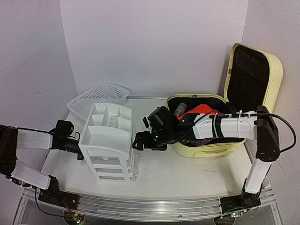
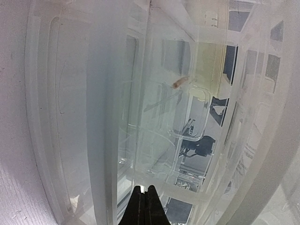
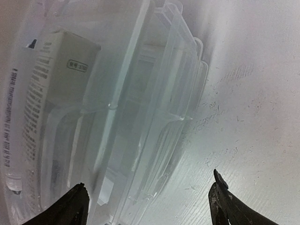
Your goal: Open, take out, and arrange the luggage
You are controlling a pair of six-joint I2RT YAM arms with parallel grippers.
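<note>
Two grippers bracket the tall white translucent plastic drawer organizer [image 1: 110,136]: left gripper [image 2: 144,192] pinched shut on nothing, close at its left side; right gripper [image 1: 138,141] spread wide and empty at its right side. Risk, as I judge it: a push from either side tips or skids this light tower. My right forearm [image 1: 229,125] crosses the large pale yellow hard-shell luggage [image 1: 206,149] and could snag its rim. It sits far right on the table [image 1: 187,173], lid upright, black lining exposed, red cloth [image 1: 201,109] inside.

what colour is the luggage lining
Black; the luggage lid shows it best in the top external view.
</note>
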